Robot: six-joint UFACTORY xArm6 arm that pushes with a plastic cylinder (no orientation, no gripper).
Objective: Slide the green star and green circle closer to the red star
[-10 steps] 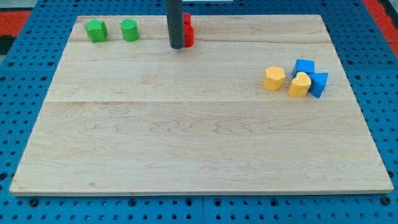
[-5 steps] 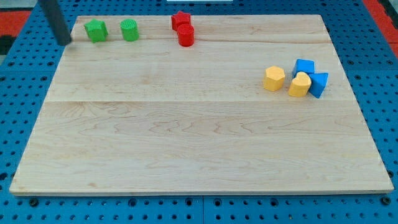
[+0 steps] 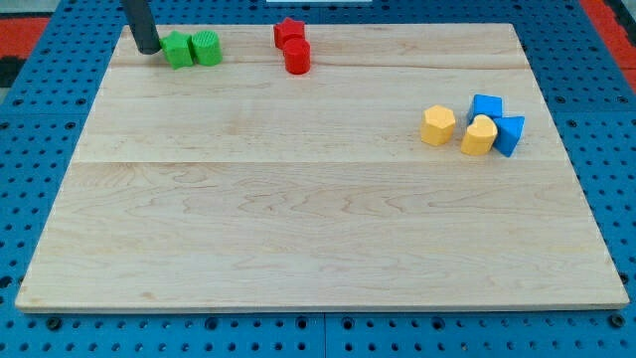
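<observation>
The green star sits near the board's top left, touching the green circle on its right. My tip is right against the green star's left side. The red star is at the top middle, to the right of the green blocks, with a red cylinder touching it just below. A gap lies between the green circle and the red blocks.
A yellow hexagon, a yellow heart-like block and two blue blocks cluster at the view's right. The wooden board lies on a blue pegboard.
My tip went from the red blocks to off the board's left edge, then came back right. It pushed the green star right until it touches the green circle.
</observation>
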